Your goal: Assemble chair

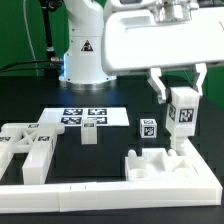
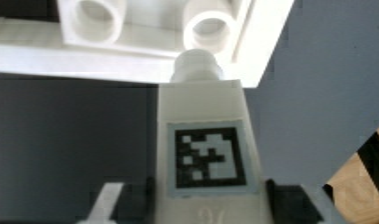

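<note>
Chair post (image 1: 184, 118), one, in hand (image 1: 180, 91)

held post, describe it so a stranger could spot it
Find the gripper on the exterior view's right. Its jaws grip a tall tagged post above the seat piece. Unlike the short tagged cube beside it, it is off the table.

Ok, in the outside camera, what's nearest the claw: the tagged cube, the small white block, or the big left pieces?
1. Tagged cube, beside the gripper holding the post.
2. Small white block, middle.
3. Big pieces, the exterior view's far left.
</note>
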Robot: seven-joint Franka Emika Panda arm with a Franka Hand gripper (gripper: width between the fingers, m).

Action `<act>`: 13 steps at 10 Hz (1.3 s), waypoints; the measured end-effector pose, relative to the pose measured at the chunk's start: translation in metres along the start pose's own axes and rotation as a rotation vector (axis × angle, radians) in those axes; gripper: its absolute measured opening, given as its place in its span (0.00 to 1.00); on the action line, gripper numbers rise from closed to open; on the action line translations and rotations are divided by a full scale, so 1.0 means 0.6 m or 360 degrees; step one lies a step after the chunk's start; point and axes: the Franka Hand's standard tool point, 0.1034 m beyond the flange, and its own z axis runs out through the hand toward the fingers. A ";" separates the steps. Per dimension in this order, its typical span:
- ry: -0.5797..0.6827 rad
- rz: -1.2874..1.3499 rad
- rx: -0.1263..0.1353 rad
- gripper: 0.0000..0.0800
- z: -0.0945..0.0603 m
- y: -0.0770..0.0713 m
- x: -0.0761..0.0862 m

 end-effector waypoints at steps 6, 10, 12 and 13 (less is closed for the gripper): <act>0.0029 -0.0044 -0.0007 0.36 0.044 0.002 -0.020; 0.0041 -0.0057 0.0001 0.36 0.049 -0.009 -0.024; 0.0027 -0.0059 0.0002 0.36 0.057 -0.010 -0.033; 0.0033 -0.0060 0.0002 0.36 0.059 -0.011 -0.034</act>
